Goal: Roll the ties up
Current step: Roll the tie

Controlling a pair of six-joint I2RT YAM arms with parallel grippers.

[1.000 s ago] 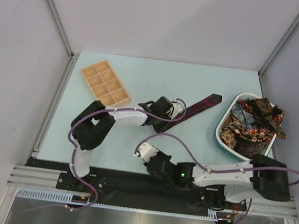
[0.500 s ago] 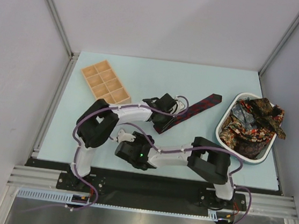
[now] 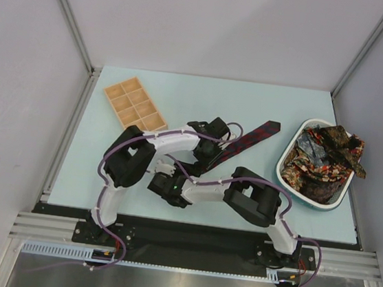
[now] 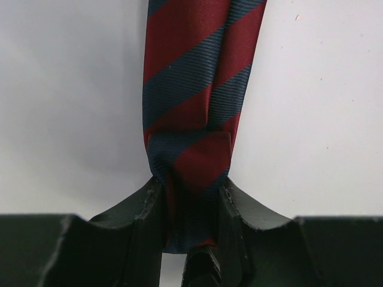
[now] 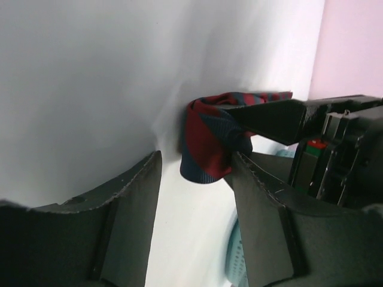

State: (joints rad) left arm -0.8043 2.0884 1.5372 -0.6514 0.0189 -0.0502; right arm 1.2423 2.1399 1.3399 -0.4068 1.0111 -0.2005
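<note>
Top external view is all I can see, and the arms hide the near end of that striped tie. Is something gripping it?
Observer: Yes. The left gripper is shut on the striped tie, as the left wrist view shows.
Operator: Flat fabric, or bunched?
Observer: Folded over on itself there, with the navy and red layers doubled.
Operator: And the other claw?
Observer: The right gripper is open. The folded end sits just ahead of it, not pinched.
</note>
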